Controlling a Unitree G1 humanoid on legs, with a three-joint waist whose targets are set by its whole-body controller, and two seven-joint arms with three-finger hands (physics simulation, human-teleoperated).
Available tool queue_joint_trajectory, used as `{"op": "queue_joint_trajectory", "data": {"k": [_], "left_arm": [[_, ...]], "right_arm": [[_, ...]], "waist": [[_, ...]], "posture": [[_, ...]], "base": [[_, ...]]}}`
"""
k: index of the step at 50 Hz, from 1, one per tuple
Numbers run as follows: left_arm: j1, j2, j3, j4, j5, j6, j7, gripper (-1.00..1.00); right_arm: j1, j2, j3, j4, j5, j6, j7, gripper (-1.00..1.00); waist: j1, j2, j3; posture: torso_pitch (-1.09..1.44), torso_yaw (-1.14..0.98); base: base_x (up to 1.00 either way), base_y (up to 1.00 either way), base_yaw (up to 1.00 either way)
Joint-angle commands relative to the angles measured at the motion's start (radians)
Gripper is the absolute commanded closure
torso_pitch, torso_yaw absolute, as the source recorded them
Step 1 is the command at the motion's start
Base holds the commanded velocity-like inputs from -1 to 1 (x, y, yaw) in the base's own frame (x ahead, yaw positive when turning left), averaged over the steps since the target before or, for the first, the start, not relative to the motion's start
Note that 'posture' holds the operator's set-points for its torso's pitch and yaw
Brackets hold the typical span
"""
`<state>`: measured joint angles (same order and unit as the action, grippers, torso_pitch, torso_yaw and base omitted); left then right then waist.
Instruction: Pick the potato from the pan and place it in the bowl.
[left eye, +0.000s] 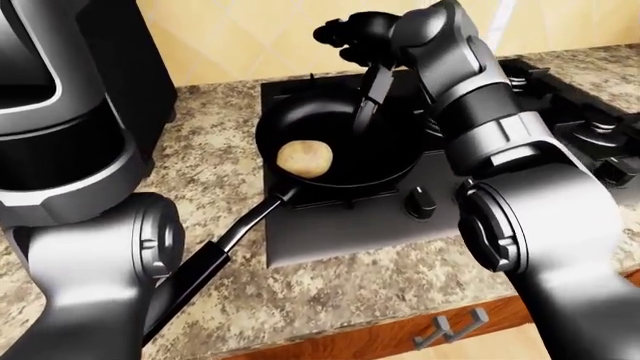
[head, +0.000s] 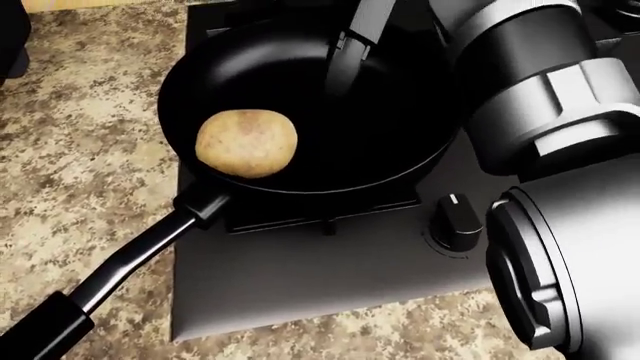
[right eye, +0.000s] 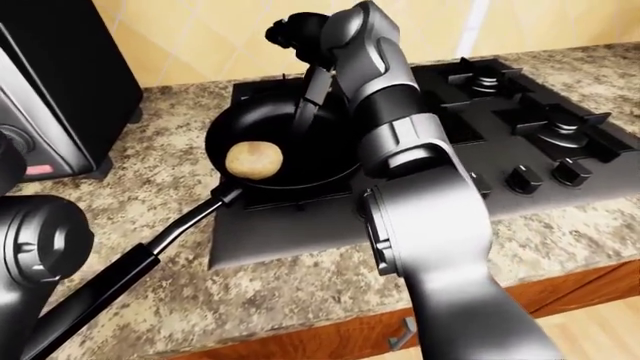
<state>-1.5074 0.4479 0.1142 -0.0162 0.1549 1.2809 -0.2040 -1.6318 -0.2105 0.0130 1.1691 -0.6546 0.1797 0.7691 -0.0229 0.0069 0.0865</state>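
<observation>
A tan potato lies in the left part of a black frying pan on the stove; the pan's long handle runs to the bottom left of the head view. My right arm reaches over the pan from the right. My right hand hangs open by the pan's back edge, fingers pointing left and thumb pointing down, to the right of the potato and apart from it. It holds nothing. My left arm fills the left of the left-eye view, its hand out of sight. No bowl shows in any view.
The black cooktop carries knobs and grated burners to the right of the pan. A dark appliance stands at the left on the speckled granite counter. The counter's wooden edge runs along the bottom.
</observation>
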Motion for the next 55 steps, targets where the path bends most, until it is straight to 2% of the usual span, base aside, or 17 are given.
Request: {"op": "queue_joint_trajectory", "data": {"k": [1,13,25,44,55], "left_arm": [[-0.033,0.007,0.005,-0.017,0.006,-0.029,0.006,-1.0],[-0.028,0.005,0.009,-0.019,0.005,-0.032,0.007,-1.0],[-0.033,0.014,0.012,-0.009,0.0,-0.038,0.006,-1.0],[-0.03,0.009,0.012,-0.031,-0.008,-0.021,0.009,-1.0],[-0.027,0.009,0.013,-0.04,-0.012,-0.015,0.012,-1.0]], "right_arm": [[-0.038,-0.004,-0.004,-0.041,-0.002,-0.014,-0.007,-1.0],[-0.002,0.043,0.011,-0.076,-0.023,-0.004,0.033,-1.0],[-0.008,0.059,0.019,-0.058,-0.05,-0.016,0.053,-1.0],[0.025,0.073,0.034,-0.033,-0.117,-0.067,-0.036,-1.0],[0.033,0.094,0.034,-0.031,-0.143,-0.062,-0.047,-1.0]], "waist": [[0.0,0.003,-0.034],[-0.005,0.009,-0.034],[-0.004,0.013,-0.039],[0.004,0.011,-0.046],[0.003,0.011,-0.047]], "posture": [[0.0,0.0],[0.0,0.0],[0.0,0.0],[0.0,0.0],[0.0,0.0]], "base": [[0.0,0.0,0.0],[0.0,0.0,0.0],[0.0,0.0,0.0],[0.0,0.0,0.0],[0.0,0.0,0.0]]}}
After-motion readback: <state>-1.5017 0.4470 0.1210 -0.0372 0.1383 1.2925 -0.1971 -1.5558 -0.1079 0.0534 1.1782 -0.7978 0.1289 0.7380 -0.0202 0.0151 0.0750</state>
